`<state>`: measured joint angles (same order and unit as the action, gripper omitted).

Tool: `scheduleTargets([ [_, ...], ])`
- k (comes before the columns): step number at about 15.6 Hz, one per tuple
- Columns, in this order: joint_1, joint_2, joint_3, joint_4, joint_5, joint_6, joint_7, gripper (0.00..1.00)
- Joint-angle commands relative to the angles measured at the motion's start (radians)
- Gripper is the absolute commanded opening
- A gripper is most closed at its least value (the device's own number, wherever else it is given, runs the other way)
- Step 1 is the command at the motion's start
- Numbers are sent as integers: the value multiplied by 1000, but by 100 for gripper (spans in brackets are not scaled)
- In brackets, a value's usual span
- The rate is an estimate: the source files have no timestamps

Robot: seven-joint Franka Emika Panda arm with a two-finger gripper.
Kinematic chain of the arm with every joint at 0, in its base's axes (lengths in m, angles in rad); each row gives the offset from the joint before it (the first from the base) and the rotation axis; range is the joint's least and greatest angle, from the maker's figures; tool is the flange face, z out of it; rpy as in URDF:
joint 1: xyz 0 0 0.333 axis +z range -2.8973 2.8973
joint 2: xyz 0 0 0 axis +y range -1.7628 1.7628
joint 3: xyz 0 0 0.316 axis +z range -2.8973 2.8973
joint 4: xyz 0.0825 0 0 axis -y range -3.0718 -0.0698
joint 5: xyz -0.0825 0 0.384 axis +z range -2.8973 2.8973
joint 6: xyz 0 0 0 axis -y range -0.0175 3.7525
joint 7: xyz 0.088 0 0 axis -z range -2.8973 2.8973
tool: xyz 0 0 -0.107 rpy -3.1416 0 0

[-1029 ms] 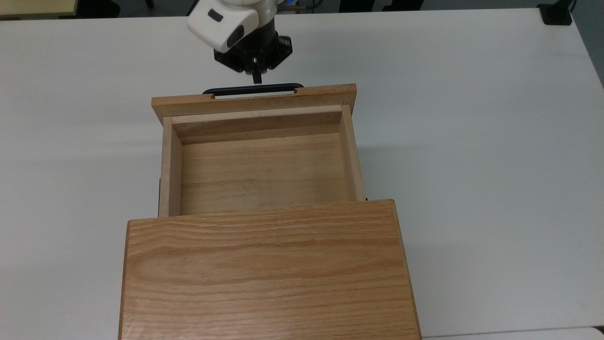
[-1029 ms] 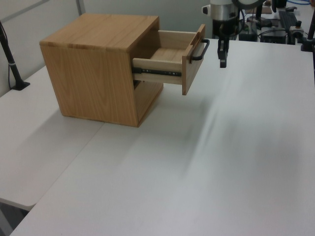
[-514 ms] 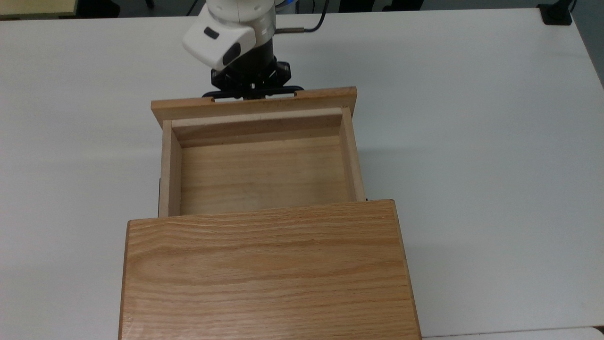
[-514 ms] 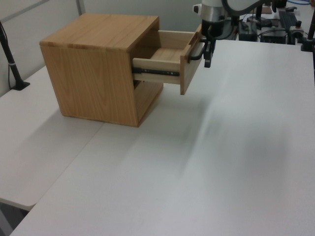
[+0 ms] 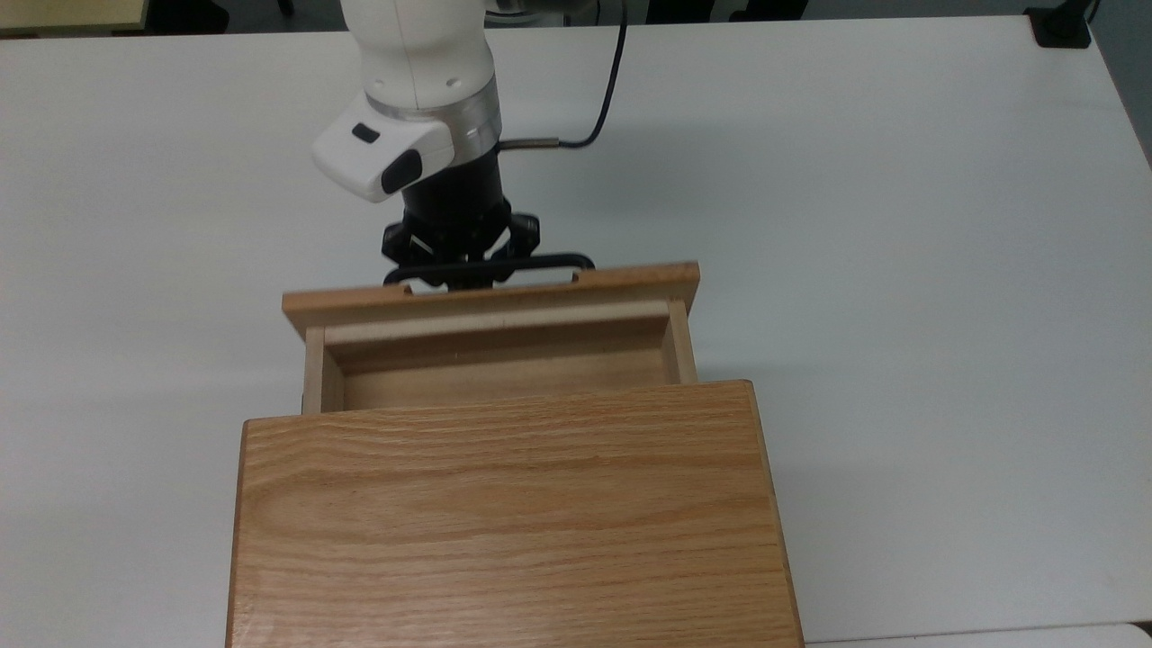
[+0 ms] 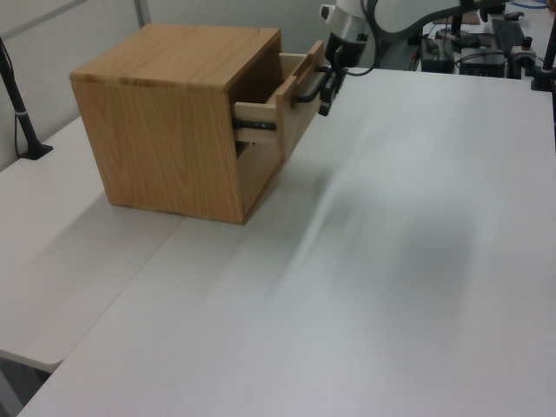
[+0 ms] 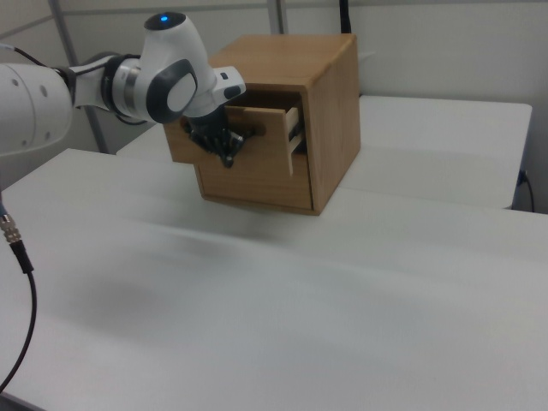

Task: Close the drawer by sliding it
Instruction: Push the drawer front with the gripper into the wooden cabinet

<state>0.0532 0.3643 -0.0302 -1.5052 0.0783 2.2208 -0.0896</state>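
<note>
Top view: one light oak drawer [image 5: 493,346] with one thin black bar handle [image 5: 490,267] sticks partway out of one large oak cabinet [image 5: 508,517] on the white table [image 5: 900,225]. One black tool [image 5: 461,263] presses against the handle; its fingers are shut.
</note>
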Motion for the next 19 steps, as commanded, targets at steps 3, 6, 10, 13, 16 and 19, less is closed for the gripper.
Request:
scheduleTargets([
  [3, 5, 70, 7, 43, 28, 270, -10, 0],
  [6, 4, 79, 12, 39, 26, 411, 24, 0],
  [10, -3, 82, 12, 34, 31, 496, 24, 0],
  [13, -3, 67, 13, 5, 26, 484, 19, 0],
  [16, -1, -17, 19, -96, 21, 320, 21, 0],
  [19, -1, -93, 21, -104, 6, 5, 18, 0],
])
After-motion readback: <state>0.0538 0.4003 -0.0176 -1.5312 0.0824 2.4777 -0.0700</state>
